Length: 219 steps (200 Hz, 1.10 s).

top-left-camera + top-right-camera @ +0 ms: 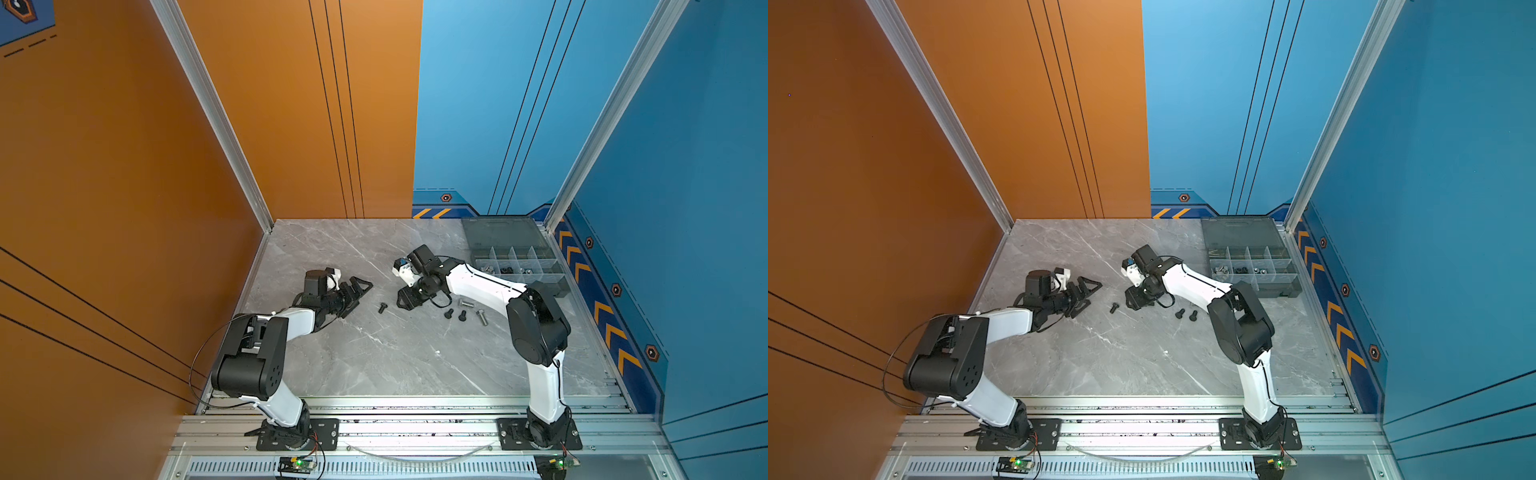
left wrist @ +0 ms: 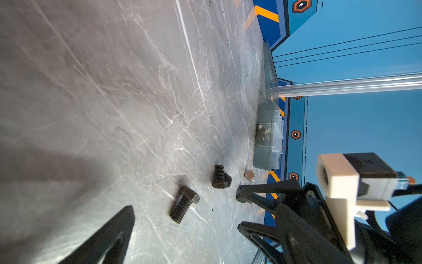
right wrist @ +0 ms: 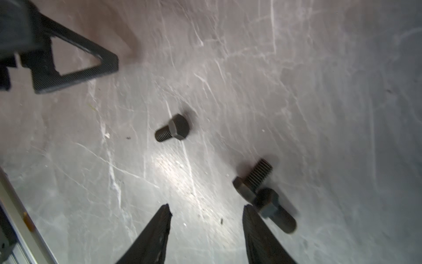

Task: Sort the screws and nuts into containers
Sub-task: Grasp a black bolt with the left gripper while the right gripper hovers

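Two pincers face each other with one lone black screw (image 3: 172, 129) lying between them. The right pincer (image 3: 206, 206) has its jaws parted with nothing between them, tips aimed toward the lone black screw, which lies a little ahead of the gap in the right wrist view. That screw rests on its side on the grey marbled counter (image 1: 374, 361). Its long axis runs roughly across the pincer's line of reach, head toward one jaw and thread tip toward the other. A straight closing would probably meet its ends rather than its shank, so a turn of the wrist looks needed. The left pincer (image 1: 362, 296), jaws spread wide and empty, is near the lone black screw on the opposite side. In both top views the right pincer appears slightly nearer. The screw is matte black, with a six-sided head and a short, stubby ribbed shank. Beyond the right pincer from the lone black screw, two more black screws (image 3: 252, 182) lie close together, just beside one jaw and outside the gap. Farther out lie two silver screws (image 1: 466, 304). Well apart from the lone black screw stands the smoky grey box (image 1: 505, 232), lid open, with small metal pieces in some compartments (image 1: 505, 269).
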Each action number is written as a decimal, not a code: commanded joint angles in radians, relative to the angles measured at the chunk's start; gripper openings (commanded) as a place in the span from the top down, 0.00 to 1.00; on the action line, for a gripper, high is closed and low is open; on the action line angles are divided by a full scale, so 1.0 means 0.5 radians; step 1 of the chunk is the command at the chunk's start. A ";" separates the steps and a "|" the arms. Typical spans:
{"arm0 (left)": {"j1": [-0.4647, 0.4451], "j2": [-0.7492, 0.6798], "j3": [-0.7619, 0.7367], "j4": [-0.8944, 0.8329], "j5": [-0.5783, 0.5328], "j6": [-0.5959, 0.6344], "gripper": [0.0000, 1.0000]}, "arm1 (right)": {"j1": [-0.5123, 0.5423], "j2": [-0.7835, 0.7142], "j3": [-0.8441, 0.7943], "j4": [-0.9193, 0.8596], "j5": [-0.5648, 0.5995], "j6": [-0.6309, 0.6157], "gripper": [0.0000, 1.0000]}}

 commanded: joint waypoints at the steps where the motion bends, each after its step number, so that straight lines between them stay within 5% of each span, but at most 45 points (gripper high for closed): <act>1: 0.027 -0.082 -0.038 0.039 0.020 -0.010 0.02 | 0.042 0.064 0.090 0.164 0.061 0.201 0.45; 72: 0.000 -0.173 0.012 -0.281 -0.116 0.168 0.01 | 0.180 0.217 0.233 0.008 0.267 0.262 0.45; 131: -0.206 -0.256 0.256 -1.022 -0.655 0.611 0.09 | 0.069 -0.002 0.004 0.065 0.236 0.277 0.45; 219: -0.494 -0.064 0.402 -1.002 -0.936 0.835 0.26 | -0.142 -0.317 -0.173 0.125 0.155 0.282 0.45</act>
